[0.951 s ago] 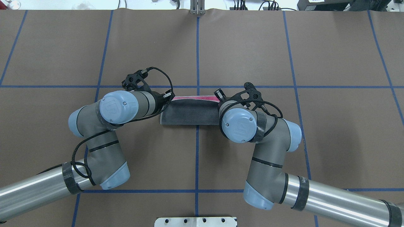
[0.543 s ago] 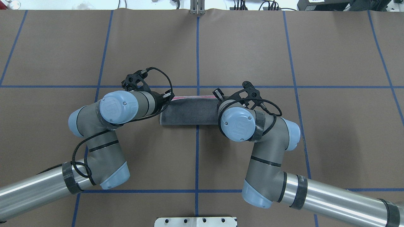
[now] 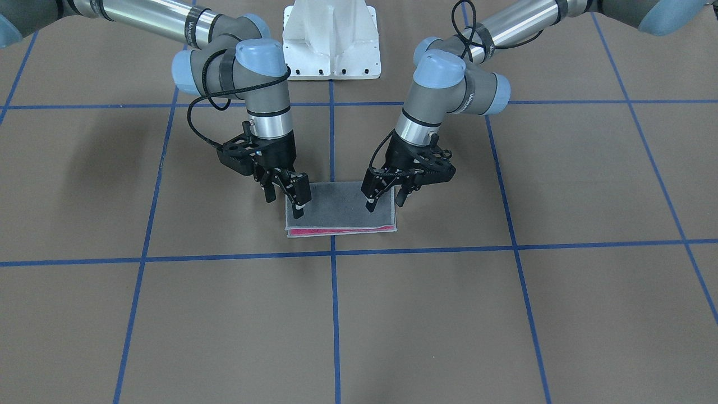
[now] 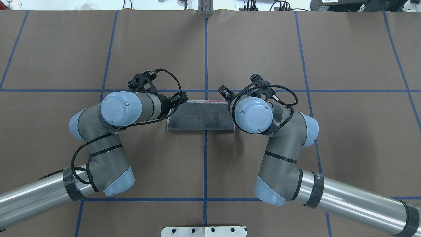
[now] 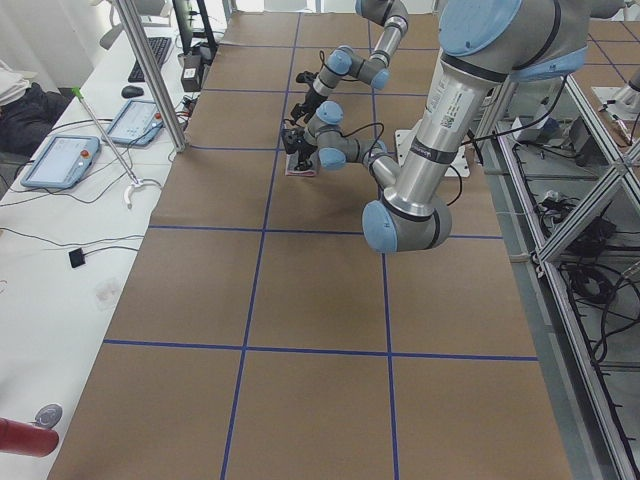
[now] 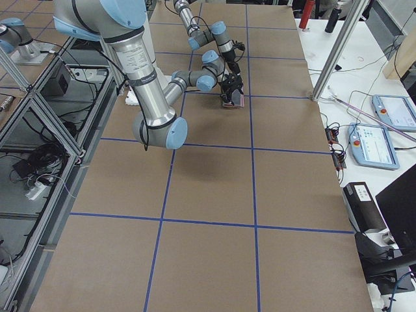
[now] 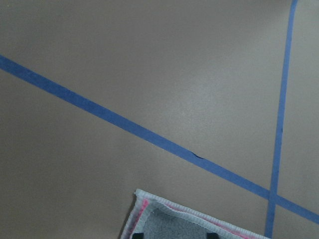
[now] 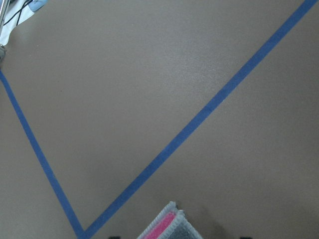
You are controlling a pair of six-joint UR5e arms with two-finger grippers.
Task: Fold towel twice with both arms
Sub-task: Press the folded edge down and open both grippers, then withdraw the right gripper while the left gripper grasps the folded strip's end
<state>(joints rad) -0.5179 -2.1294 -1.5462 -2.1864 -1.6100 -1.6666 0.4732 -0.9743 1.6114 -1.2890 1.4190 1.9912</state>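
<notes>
View from the operators' side of the table (image 4: 345, 49), with the overhead view as check. The towel (image 4: 200, 117) lies flat near the middle of the table, straddling the centre blue tape line (image 4: 206, 49) and folded once into a long rectangle, grey face up. A narrow pink strip (image 3: 339, 230) of the under layer shows along the long edge away from the robot, so the two layers do not meet exactly.

The left gripper (image 3: 386, 197) stands over one short end and the right gripper (image 3: 286, 197) over the other. Both have their fingers (image 3: 300, 202) spread apart and grip nothing. From here it is hard to say whether the fingertips brush the cloth or hang just clear of it.

Judged progress: first fold laid, second fold not yet begun.

Hazards from this state:
- A fingertip may catch the terry pile as it rises and drag the upper layer back open.
- The offset at the pink strip would carry into the second fold and leave it crooked.
- A pinch at one short end may take only the upper layer, so the stack would peel apart instead of folding.
- The left arm (image 4: 120, 110) and right arm (image 4: 255, 115) work close together, so bringing one end across to the other risks contact between the wrists.

Count: one towel, in two layers; two arms; two grippers, two fingers each; one white pedestal base (image 3: 331, 39).
</notes>
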